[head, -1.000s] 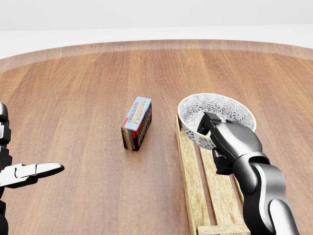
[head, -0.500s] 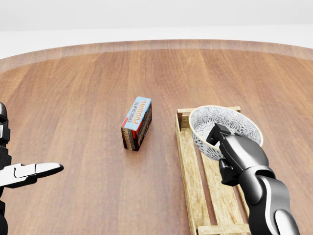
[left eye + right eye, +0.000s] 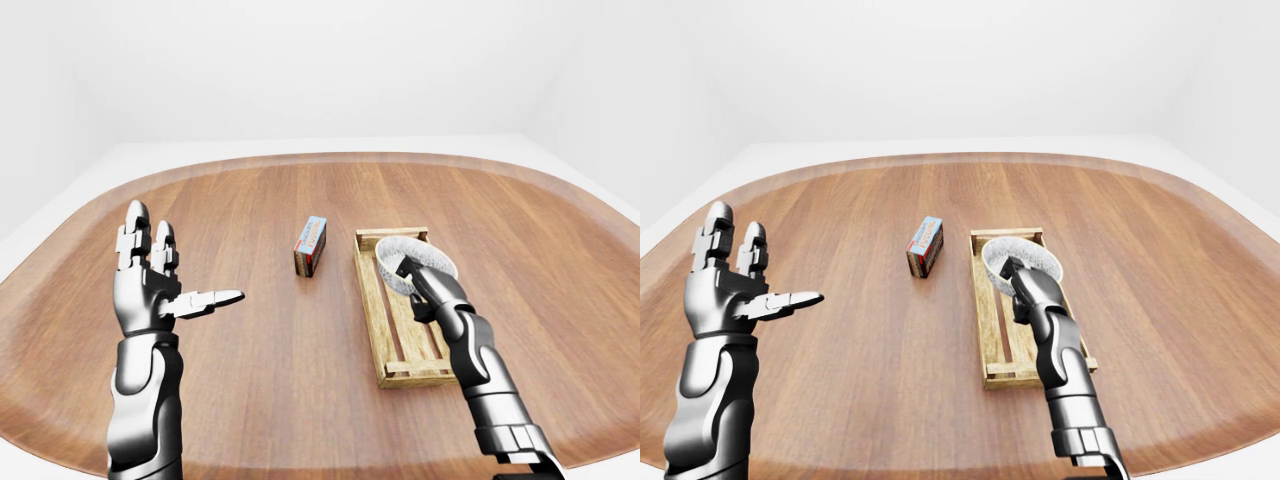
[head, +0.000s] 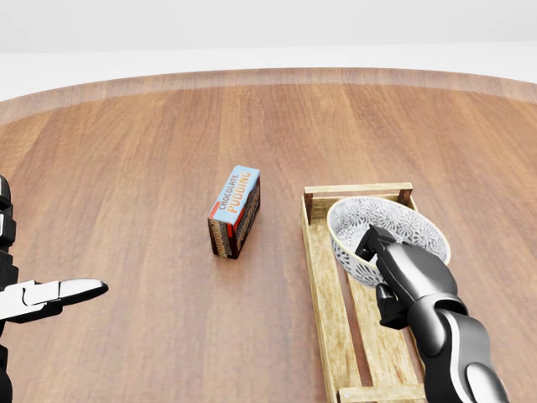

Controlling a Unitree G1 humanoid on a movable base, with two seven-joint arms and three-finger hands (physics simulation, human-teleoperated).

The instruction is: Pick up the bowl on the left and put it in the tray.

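Left-eye view.
- Table [image 3: 250, 400]: round-edged, wood-grain top, bearing every item below.
- Tray [image 3: 369, 310]: slatted wooden crate, long and narrow, lying right of the table's middle. It is the landmark for all other entries.
- Left hand [image 3: 150, 285]: well apart to the left of the tray, raised above the table. Two fingers stand straight up, the third points sideways toward the tray, and all are spread with nothing between them.

Head view.
- Bowl [image 4: 394, 220]: white with a dark floral pattern, near the tray's top end, sticking out past its right rail, mouth upward and slightly tilted. Whether it rests on the slats cannot be told.
- Right hand [image 4: 409, 273]: over the tray's middle, just below the bowl, its fingers [image 4: 373, 241] clamped on the bowl's lower rim.
- Pudding box [image 4: 235, 210]: blue top, dark sides, standing on edge to the left of the tray's top end and not touching it.

Right-eye view.
- Right arm: rises from the bottom edge along the tray's right rail to the bowl.
- Pudding box: between the left hand and the tray, nearer the tray.
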